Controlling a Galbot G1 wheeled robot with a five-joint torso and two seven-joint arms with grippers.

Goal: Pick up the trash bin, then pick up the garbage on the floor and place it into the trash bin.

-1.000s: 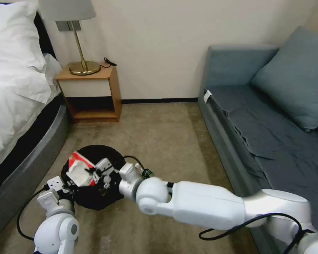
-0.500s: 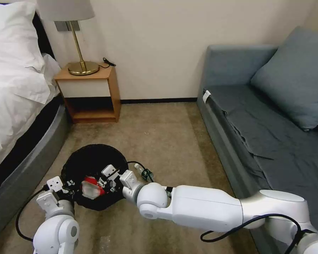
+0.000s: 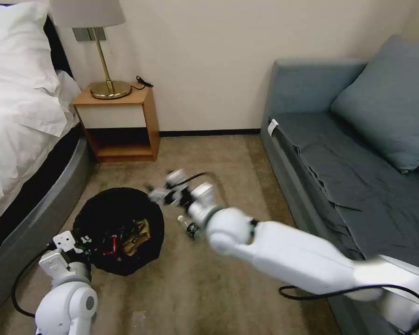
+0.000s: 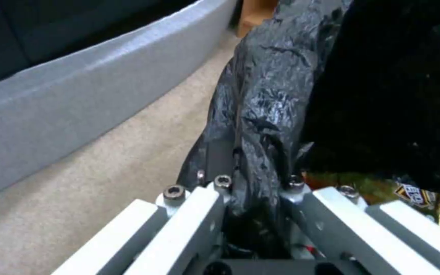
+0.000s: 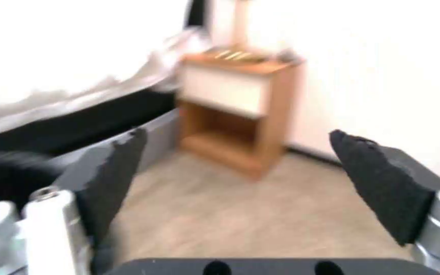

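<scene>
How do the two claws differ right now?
The left claw is shut on the bin's liner at its rim; the right claw is open and holds nothing. The left sits low by the bin; the right is raised beyond it, above the carpet near the bottle.

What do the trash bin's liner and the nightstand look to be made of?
The trash bin liner looks like thin glossy black plastic film: it wrinkles and catches highlights where the left pincer clamps its rim. The nightstand seems wood or wood-look laminate, matte warm brown, with a cream drawer front; which one can't be told.
</scene>
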